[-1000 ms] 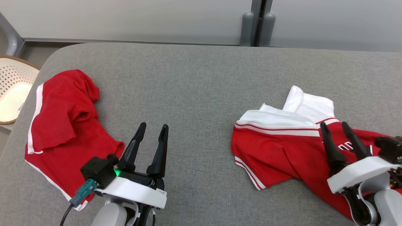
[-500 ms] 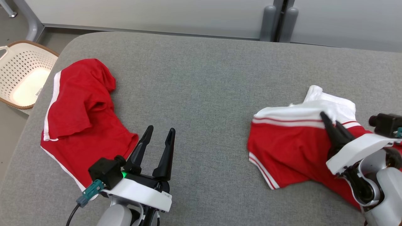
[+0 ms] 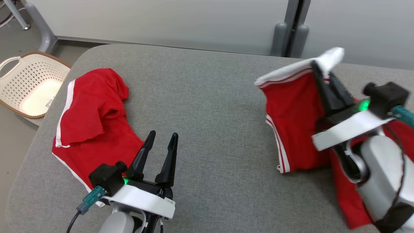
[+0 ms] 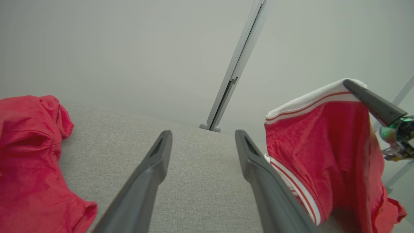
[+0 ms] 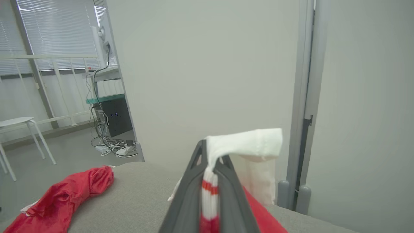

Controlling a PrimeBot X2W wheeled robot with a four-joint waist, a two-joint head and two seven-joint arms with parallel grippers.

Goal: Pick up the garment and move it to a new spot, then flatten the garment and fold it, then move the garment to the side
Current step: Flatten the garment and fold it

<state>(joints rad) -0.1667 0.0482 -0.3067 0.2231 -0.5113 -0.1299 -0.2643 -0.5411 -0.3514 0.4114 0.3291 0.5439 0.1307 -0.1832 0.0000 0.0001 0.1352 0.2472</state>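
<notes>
A red garment with a white striped band (image 3: 292, 119) hangs lifted at the right of the grey table (image 3: 200, 97). My right gripper (image 3: 321, 72) is shut on its white band, and the cloth drapes down to the tabletop. The right wrist view has the white band (image 5: 245, 144) pinched between the closed fingers (image 5: 194, 187). In the left wrist view the same garment (image 4: 317, 155) hangs to the right. My left gripper (image 3: 161, 137) stands open and holds nothing, low over the table near the front edge.
A second red garment with white trim (image 3: 93, 119) lies crumpled at the table's left, also in the left wrist view (image 4: 29, 155). A cream perforated laundry basket (image 3: 29, 84) stands on the floor beyond the left edge. A grey wall post (image 3: 291, 35) rises behind.
My right gripper closed on the garment's white band and raised it off the table. The head camera shifted, so the whole scene slid. The left gripper kept its pose.
</notes>
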